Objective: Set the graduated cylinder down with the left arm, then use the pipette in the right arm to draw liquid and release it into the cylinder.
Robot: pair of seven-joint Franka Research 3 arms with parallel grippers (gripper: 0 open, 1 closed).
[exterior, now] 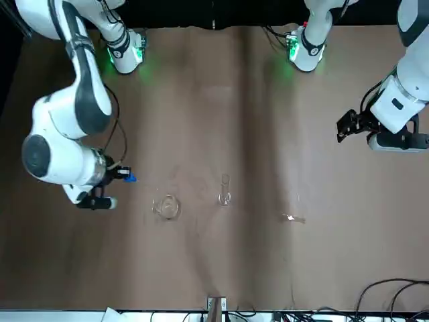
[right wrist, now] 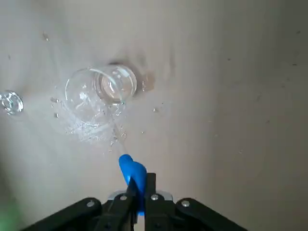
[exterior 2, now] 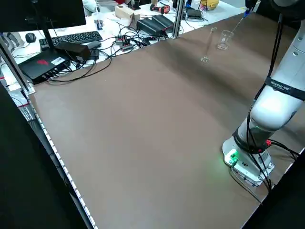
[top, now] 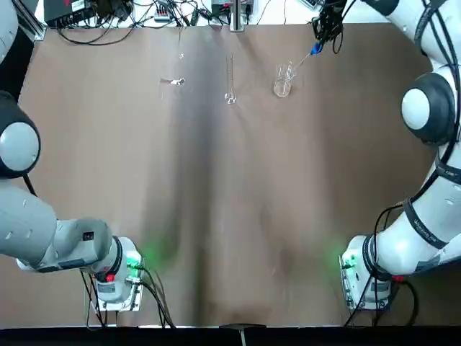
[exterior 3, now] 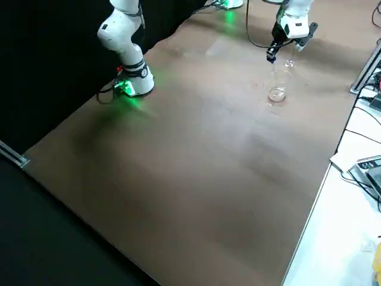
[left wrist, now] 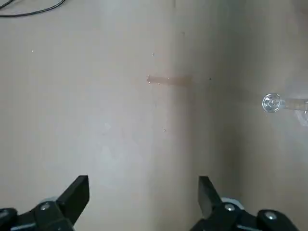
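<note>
i see the left gripper off at the table's left edge, fingers spread, nothing between them. graduated cylinder stands upright mid-table, beaker just to its right. right gripper pinches the pipette bulb, stem tip angled into the beaker.

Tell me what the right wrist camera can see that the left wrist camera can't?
Only the right wrist view shows the right gripper shut on the pipette by its blue bulb, with the stem slanting toward the clear beaker on the table.

Only the left wrist view shows the left gripper, open and empty above bare table, and a small clear thing lying flat.

Both show the brown table and the graduated cylinder, seen from above as a little glass ring.
</note>
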